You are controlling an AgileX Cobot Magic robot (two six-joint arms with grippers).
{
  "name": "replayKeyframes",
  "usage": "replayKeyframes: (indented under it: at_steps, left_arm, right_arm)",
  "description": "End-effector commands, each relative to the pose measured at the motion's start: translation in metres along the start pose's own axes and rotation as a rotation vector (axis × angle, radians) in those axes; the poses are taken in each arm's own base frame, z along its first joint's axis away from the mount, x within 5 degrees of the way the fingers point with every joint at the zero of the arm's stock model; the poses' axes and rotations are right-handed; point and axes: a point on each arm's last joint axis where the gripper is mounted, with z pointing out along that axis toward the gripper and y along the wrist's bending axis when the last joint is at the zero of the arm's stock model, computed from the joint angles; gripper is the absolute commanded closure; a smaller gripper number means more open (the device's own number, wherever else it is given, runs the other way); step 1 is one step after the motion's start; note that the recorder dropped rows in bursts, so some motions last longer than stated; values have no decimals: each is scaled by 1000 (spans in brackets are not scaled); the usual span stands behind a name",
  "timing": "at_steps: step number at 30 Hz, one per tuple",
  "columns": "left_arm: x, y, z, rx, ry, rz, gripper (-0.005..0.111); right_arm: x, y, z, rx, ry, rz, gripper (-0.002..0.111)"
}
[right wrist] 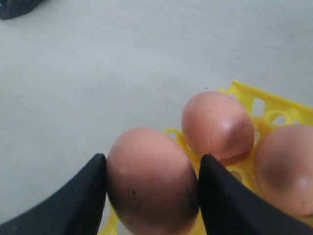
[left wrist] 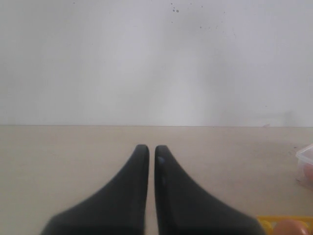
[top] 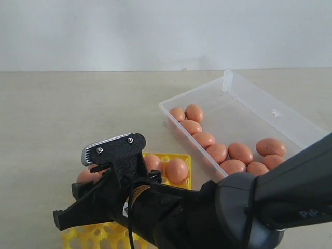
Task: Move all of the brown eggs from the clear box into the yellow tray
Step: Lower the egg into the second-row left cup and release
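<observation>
My right gripper (right wrist: 152,161) is shut on a brown egg (right wrist: 146,191), holding it by its two sides just over a corner of the yellow tray (right wrist: 266,105). Two more brown eggs (right wrist: 217,125) (right wrist: 286,166) sit in tray cups beside it. The exterior view has the right arm (top: 171,207) reaching across to the tray (top: 184,158), with the held egg (top: 87,175) partly hidden behind the gripper. Several brown eggs (top: 240,152) lie in the clear box (top: 270,106). My left gripper (left wrist: 152,148) is shut on nothing, above bare table.
The clear box is open at the top. In the left wrist view a tray corner (left wrist: 281,219) and a box corner (left wrist: 305,164) show at the right edge. The tan table (top: 78,109) meets a white wall behind.
</observation>
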Motion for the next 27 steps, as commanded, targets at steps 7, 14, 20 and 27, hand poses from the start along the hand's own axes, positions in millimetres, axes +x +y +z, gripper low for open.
replayKeyframes:
  at_steps: [7, 14, 20, 27]
  left_arm:
    - [-2, 0, 0, -2, -14, -10, 103]
    - [-2, 0, 0, -2, -14, -10, 103]
    - [-2, 0, 0, -2, -14, -10, 103]
    - [-2, 0, 0, -2, -14, -10, 103]
  right_arm:
    - [-8, 10, 1, -92, -55, -188, 108]
    - [-13, 11, 5, -61, -36, -179, 108]
    - [-13, 10, 6, -45, -32, -202, 108]
    - [-13, 10, 6, -45, -27, -224, 108]
